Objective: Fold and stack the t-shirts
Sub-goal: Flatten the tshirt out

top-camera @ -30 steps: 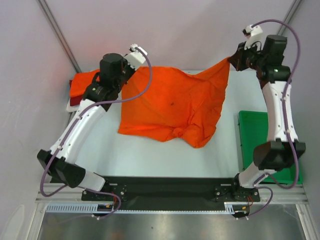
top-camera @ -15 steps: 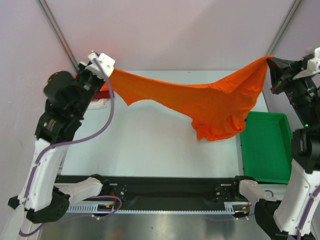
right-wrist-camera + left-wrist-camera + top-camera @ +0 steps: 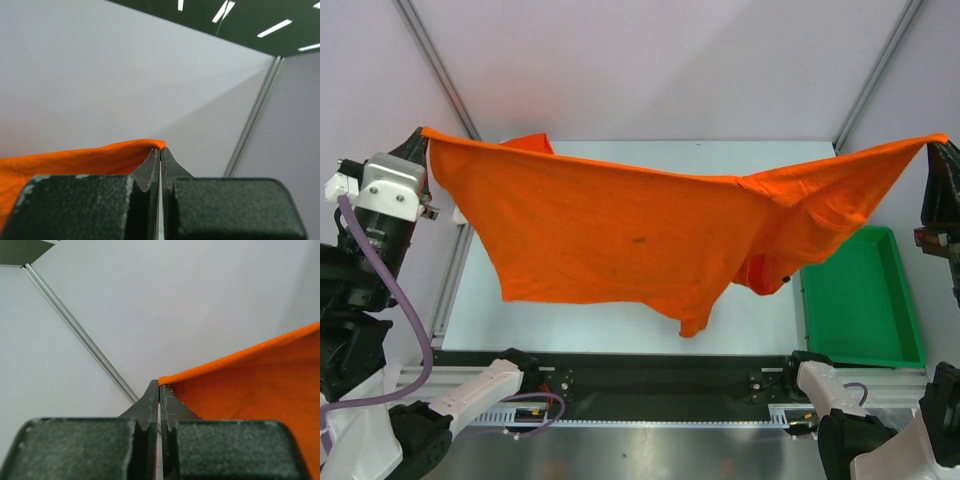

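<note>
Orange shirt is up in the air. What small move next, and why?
Probably lower both arms together, keeping tension, to lay the shirt flat on the table. The left gripper and right gripper each pinch a corner, and the shirt hangs spread above the table, unfolded.

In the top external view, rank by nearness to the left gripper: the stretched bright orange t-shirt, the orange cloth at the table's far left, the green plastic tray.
1. The bright orange t-shirt, corner pinched in the left gripper.
2. The orange cloth, lying at the far left.
3. The green plastic tray, on the right.
</note>
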Available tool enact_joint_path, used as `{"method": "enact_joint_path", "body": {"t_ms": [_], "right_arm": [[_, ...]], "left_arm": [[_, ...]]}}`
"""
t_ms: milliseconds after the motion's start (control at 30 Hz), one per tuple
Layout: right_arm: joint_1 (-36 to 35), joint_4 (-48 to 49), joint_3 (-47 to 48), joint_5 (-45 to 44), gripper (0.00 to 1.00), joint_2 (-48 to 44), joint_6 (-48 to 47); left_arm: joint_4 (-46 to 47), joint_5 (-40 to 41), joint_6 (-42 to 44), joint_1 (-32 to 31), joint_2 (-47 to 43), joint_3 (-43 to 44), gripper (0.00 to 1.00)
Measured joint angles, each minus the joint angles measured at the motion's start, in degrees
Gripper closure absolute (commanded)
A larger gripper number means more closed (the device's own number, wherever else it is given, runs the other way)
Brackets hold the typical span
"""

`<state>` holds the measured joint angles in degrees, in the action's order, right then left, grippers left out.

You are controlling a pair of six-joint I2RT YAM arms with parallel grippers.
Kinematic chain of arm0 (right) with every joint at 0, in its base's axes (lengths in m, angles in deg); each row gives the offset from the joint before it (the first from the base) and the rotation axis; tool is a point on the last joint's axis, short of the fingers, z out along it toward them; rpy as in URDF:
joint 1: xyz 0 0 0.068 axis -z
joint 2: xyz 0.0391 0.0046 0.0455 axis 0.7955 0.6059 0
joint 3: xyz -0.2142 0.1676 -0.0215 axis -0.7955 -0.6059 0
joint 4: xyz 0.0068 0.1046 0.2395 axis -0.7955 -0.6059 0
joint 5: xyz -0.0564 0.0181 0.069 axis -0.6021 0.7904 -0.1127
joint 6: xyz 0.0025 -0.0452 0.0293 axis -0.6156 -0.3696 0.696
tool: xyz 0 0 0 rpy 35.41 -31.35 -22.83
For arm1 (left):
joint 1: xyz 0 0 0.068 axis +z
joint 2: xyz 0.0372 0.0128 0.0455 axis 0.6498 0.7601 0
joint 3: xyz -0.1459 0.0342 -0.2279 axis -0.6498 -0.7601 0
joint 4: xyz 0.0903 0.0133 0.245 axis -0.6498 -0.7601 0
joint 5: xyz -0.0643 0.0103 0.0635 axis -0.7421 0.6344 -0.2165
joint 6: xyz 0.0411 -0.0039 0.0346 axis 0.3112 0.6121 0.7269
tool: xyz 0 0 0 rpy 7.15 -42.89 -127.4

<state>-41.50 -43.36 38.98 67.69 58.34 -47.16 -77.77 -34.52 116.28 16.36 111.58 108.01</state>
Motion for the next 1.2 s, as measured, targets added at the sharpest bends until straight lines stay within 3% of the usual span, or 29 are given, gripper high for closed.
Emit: {"method": "enact_joint_path", "body": {"t_ms": [133, 300, 567, 900, 1200], "right_arm": [[0.66, 2.89, -0.2, 0.52, 1.0, 0.07, 1.01], [0.68, 7.17, -10.8, 1.22, 1.0, 0.63, 1.73], [0.68, 9.97, -18.82, 1.22, 1.0, 11.61, 1.25], [0.68, 15.02, -17.79, 0.7, 1.0, 17.75, -0.22], [0.68, 14.91, -16.61, -0.33, 1.0, 11.19, -0.5]], "left_arm": [[0.07, -0.02, 0.07, 0.46, 0.11, -1.57, 0.99], [0.48, 0.28, 0.17, 0.55, 0.2, -9.86, 0.99], [1.92, 2.14, 2.08, 0.57, 5.05, -17.77, 1.0], [5.01, 2.78, 4.09, 0.57, 11.96, -13.49, 1.0], [4.24, 2.71, 3.52, 0.57, 8.31, -11.39, 0.99]]}}
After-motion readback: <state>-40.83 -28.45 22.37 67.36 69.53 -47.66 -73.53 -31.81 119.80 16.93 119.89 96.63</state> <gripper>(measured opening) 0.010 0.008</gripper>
